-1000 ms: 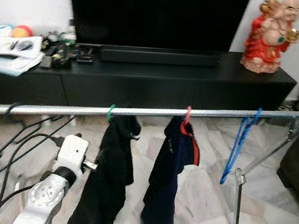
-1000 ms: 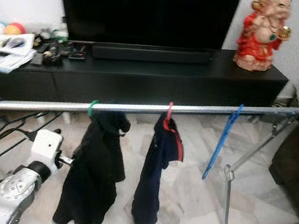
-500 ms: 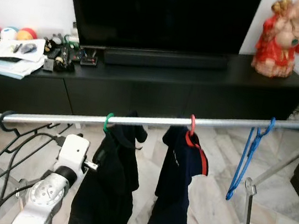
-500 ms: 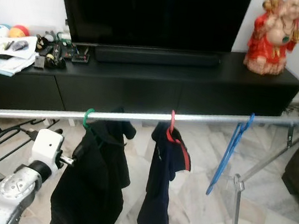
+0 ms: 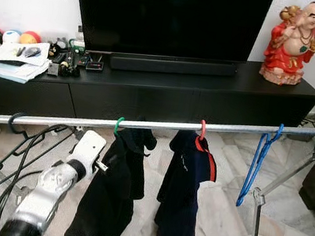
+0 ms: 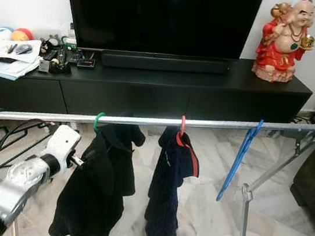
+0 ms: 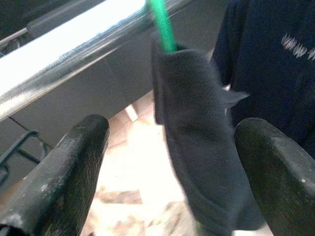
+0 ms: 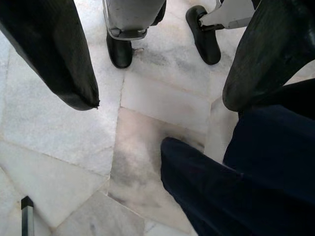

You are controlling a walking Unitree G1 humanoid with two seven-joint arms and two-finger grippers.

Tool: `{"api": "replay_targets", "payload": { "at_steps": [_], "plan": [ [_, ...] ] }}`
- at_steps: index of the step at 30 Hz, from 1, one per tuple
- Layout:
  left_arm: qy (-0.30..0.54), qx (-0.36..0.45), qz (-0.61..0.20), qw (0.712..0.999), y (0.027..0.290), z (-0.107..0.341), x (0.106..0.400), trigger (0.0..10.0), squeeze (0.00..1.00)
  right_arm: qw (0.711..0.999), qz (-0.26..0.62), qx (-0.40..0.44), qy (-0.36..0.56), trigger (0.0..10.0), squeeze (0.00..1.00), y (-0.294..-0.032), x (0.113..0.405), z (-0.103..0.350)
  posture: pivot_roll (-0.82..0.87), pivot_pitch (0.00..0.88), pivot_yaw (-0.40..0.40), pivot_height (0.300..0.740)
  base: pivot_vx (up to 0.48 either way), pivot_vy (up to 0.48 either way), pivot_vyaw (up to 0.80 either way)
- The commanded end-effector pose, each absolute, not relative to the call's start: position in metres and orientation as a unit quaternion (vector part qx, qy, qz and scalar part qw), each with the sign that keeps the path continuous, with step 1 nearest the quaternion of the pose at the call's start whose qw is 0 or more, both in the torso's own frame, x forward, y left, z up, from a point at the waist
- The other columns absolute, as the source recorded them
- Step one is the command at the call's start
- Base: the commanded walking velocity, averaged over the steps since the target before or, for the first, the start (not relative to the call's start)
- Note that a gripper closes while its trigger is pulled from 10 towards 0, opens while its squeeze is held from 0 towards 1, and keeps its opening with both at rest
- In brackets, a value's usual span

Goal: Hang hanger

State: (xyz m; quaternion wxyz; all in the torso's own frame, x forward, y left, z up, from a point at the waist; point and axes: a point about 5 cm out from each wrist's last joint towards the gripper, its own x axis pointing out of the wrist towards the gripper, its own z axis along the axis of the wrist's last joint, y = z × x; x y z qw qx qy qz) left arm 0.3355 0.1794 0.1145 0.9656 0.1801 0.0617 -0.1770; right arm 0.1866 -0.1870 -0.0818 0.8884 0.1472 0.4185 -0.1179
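The green hanger [image 5: 117, 125] with its black garment [image 5: 110, 193] hangs on the rail [image 5: 162, 123] left of its middle, and the left gripper [image 7: 170, 167], released and empty, is so near that it could knock the hanger off.

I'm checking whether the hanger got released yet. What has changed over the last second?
The camera has shifted, so most apparent motion is the view. The left end effector is open, fingers either side of the black garment on the green hanger, arm shifted slightly at about the same height. Both garments and the blue hanger hang as before.
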Motion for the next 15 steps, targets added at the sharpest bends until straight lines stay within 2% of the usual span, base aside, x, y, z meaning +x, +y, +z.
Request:
{"api": "replay_targets", "payload": {
  "at_steps": [1, 7, 15],
  "plan": [
    [0.058, 0.189, -0.184, 0.963, 0.177, 0.118, 0.342, 10.0, 0.00, 0.886, -0.121, 0.152, 0.422, 10.0, 0.00, -0.187, 0.185, -0.083, 0.06, 0.051, 0.020, 0.740, 0.000, 0.000, 0.00],
    [0.054, 0.204, -0.199, 0.957, 0.164, 0.124, 0.362, 10.0, 0.00, 0.886, -0.123, 0.152, 0.420, 10.0, 0.00, -0.187, 0.187, -0.082, 0.05, 0.048, 0.016, 0.740, 0.000, 0.000, 0.00],
    [0.063, 0.205, -0.234, 0.948, 0.149, 0.123, 0.369, 10.0, 0.00, 0.887, -0.124, 0.151, 0.418, 10.0, 0.00, -0.188, 0.188, -0.081, 0.05, 0.047, 0.015, 0.740, 0.000, 0.000, 0.00]
  ]
}}
